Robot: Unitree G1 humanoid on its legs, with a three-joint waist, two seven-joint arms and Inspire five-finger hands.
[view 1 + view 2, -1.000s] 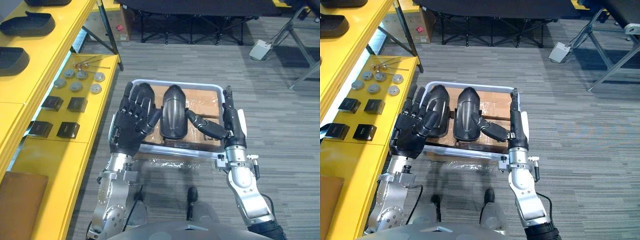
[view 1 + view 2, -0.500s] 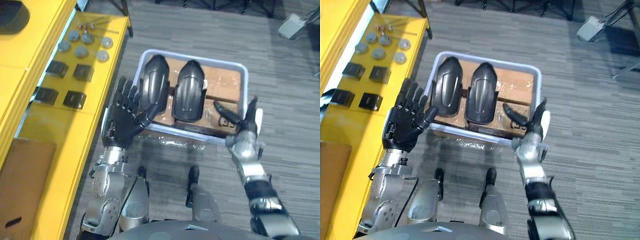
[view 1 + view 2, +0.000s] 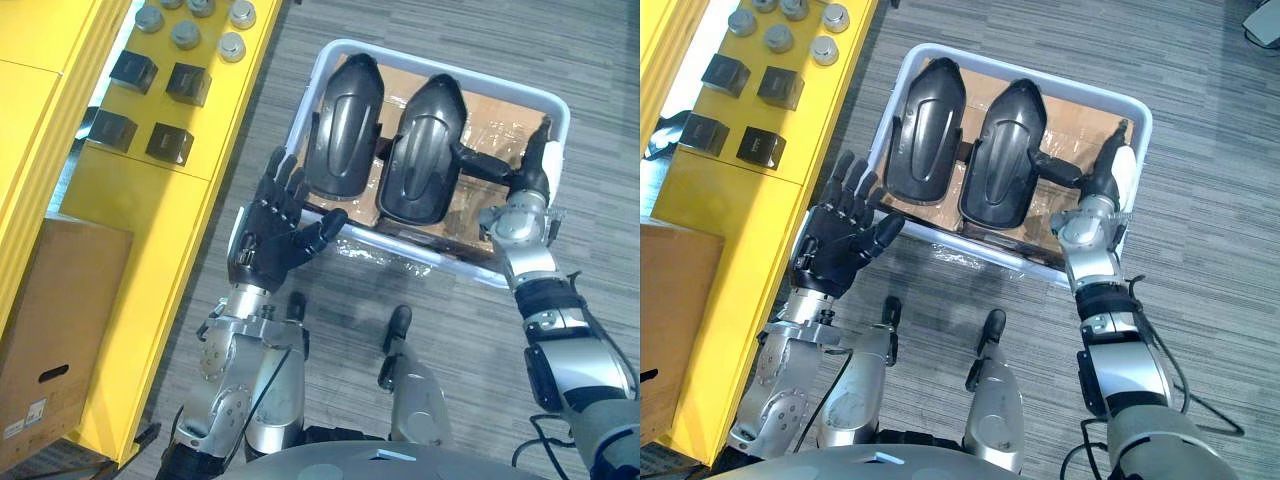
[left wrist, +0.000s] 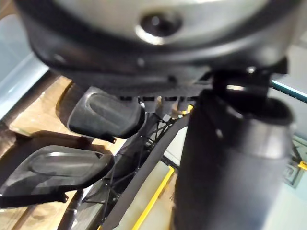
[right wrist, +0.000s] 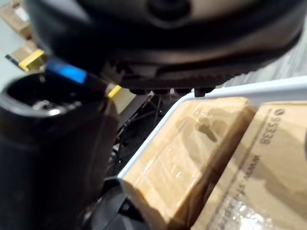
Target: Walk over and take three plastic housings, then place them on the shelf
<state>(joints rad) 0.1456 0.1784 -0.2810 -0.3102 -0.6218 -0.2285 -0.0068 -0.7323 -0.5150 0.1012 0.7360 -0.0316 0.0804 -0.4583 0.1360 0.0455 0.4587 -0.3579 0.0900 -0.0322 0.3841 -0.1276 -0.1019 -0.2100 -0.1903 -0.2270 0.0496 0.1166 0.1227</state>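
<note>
Fingers (image 3: 283,176) of the left hand (image 3: 268,238) are straight and spread, holding nothing; its thumb points at the near rim of the white bin (image 3: 440,62) in the upper middle of the eye views. The right hand (image 3: 530,178) is open too, fingers straight along the bin's right wall, thumb reaching to the edge of the right housing (image 3: 422,150); whether it touches, I cannot tell. The left housing (image 3: 343,125) lies beside it on cardboard packs (image 3: 497,128). The yellow shelf (image 3: 60,130) runs along the left edge. In the left wrist view both housings show from the side; in the right wrist view the packs show wrapped in film.
</note>
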